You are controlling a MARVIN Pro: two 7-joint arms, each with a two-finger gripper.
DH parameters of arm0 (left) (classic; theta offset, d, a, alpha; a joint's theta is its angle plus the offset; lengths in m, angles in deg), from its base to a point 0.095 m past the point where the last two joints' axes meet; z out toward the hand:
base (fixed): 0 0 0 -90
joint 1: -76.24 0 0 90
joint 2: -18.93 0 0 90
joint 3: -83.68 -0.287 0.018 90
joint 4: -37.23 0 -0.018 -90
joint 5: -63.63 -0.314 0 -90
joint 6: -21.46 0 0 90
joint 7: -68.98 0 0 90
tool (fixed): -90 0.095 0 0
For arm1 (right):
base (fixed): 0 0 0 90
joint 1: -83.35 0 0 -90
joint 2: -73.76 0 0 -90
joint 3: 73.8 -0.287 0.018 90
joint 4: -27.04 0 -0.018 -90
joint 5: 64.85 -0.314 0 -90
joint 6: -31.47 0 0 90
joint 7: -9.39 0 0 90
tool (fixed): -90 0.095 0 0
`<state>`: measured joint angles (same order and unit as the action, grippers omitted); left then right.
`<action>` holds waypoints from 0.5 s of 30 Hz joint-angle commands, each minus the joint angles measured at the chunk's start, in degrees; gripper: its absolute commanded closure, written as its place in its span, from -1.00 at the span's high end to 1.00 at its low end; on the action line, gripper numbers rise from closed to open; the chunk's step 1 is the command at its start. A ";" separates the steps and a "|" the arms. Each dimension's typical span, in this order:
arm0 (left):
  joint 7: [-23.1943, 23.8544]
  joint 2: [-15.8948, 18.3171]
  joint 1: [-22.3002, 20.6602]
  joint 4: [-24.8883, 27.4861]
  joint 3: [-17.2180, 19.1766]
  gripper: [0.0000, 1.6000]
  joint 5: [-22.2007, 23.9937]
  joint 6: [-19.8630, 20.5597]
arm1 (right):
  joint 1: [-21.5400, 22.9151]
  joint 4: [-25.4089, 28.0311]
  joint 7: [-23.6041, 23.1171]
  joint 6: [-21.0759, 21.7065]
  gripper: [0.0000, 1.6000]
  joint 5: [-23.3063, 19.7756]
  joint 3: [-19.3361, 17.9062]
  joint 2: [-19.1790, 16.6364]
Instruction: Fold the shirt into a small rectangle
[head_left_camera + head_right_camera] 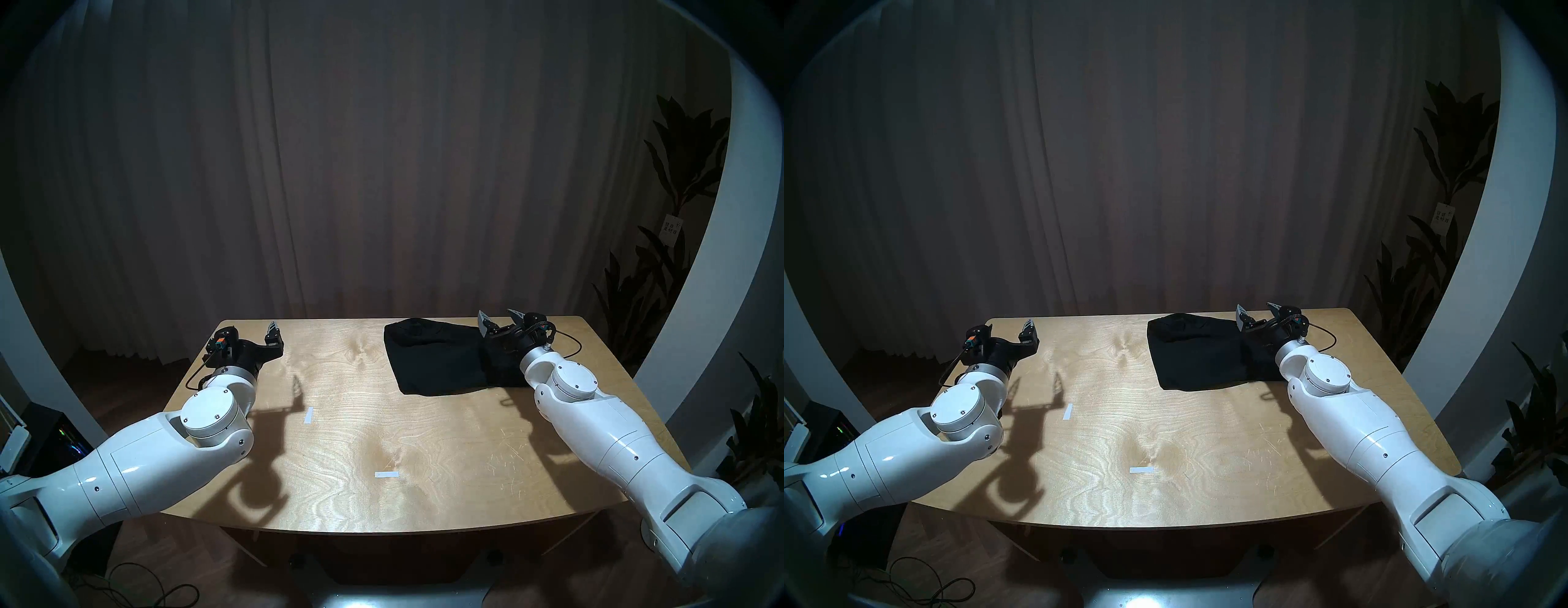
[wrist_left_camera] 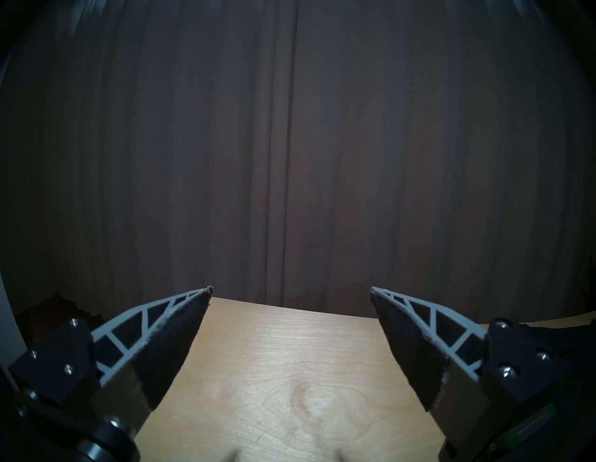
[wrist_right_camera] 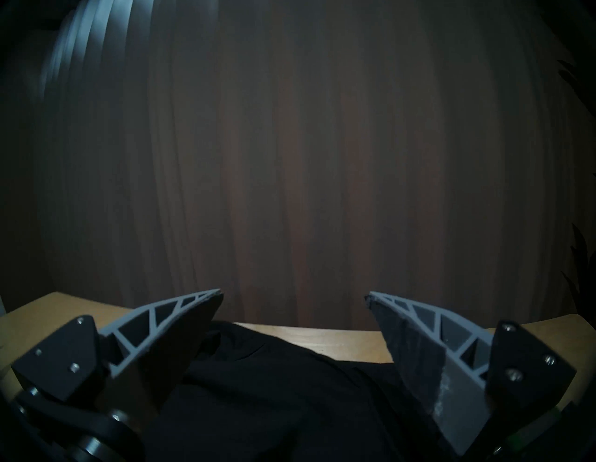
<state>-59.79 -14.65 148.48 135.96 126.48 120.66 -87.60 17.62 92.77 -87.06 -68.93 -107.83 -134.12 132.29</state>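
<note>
The black shirt (image 1: 437, 356) lies folded into a compact, roughly rectangular bundle on the far right part of the wooden table (image 1: 424, 446). It also shows in the other head view (image 1: 1197, 352). No white tag shows on it. My right gripper (image 1: 498, 315) is open and empty, raised just over the shirt's right end. In the right wrist view the shirt (image 3: 290, 387) lies under my open right gripper (image 3: 293, 292). My left gripper (image 1: 252, 331) is open and empty above the table's far left, away from the shirt. The left wrist view shows bare wood below it (image 2: 290, 290).
Two small white tape strips lie on the table, one left of centre (image 1: 309, 415) and one near the front (image 1: 387, 474). A dark curtain (image 1: 382, 170) hangs behind the table. A potted plant (image 1: 679, 178) stands past the right edge.
</note>
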 commanded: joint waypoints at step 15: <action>10.29 1.45 -1.48 -3.96 0.45 1.00 1.89 -4.75 | 4.01 -3.86 0.27 -4.02 1.00 2.08 -1.17 1.95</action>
<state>-50.69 -13.20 148.33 131.60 126.08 122.99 -91.28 19.96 88.35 -86.77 -71.17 -105.83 -134.65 133.54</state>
